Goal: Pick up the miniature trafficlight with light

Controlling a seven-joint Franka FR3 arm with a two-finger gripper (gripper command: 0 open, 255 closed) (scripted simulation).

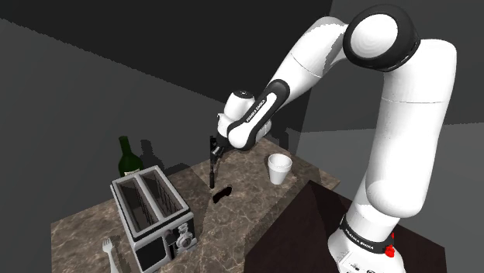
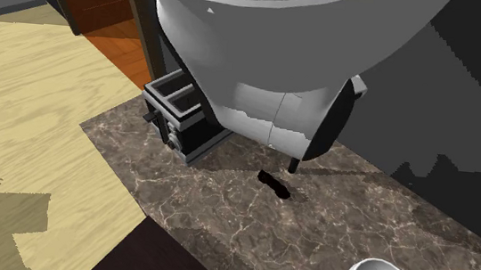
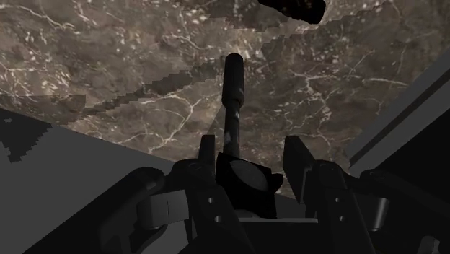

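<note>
Wrist view: gripper (image 3: 249,155) clamped on dark miniature traffic light (image 3: 233,86), pole pointing toward marble counter (image 3: 108,65).

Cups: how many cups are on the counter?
1. The white cup stands upright on the counter, at its end toward the shoulder view's right. The arm may hide more.

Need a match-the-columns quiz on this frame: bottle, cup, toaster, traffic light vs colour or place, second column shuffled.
1. bottle
2. cup
3. toaster
4. traffic light

A. white
B. clasped between the fingers of the gripper
C. dark green
D. next to the fork

Pairs: 1-C, 2-A, 3-D, 4-B.
</note>
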